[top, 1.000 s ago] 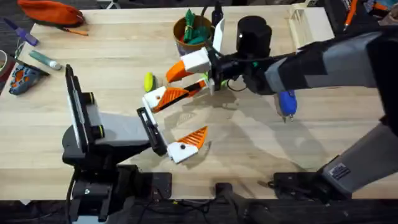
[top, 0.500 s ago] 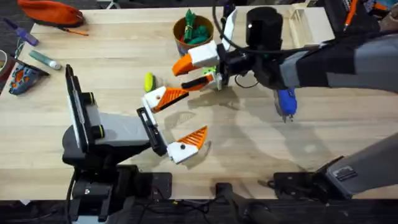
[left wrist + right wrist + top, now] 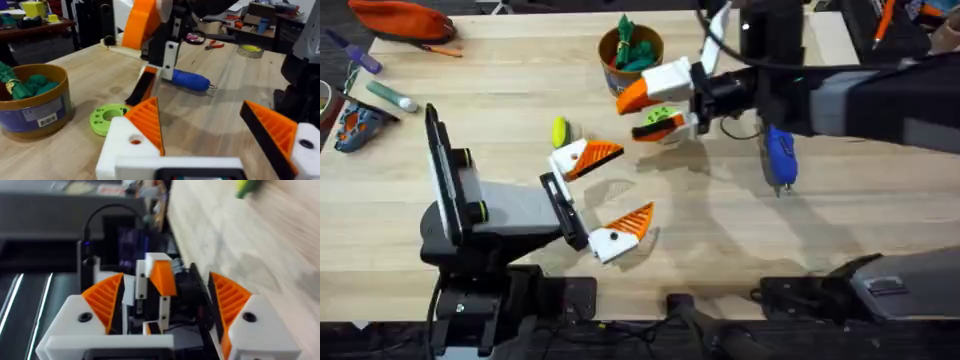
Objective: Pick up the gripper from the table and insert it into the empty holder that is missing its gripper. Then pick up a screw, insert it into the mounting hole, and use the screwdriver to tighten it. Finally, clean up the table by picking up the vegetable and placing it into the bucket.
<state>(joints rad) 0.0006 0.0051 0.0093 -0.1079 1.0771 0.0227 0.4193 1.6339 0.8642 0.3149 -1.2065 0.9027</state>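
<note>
Light wood desk (image 3: 500,110), cluttered room behind. One bucket (image 3: 629,55) at the far edge holding dark green toys, one vegetable (image 3: 560,131) near the left hand (image 3: 605,195), one screwdriver (image 3: 779,158) lying right of centre, one green disc (image 3: 108,118). Left hand wide, empty. Right hand (image 3: 655,108) raised by the bucket, wide

The right gripper (image 3: 655,108) is empty; the screwdriver (image 3: 779,160) tip is visible.
</note>
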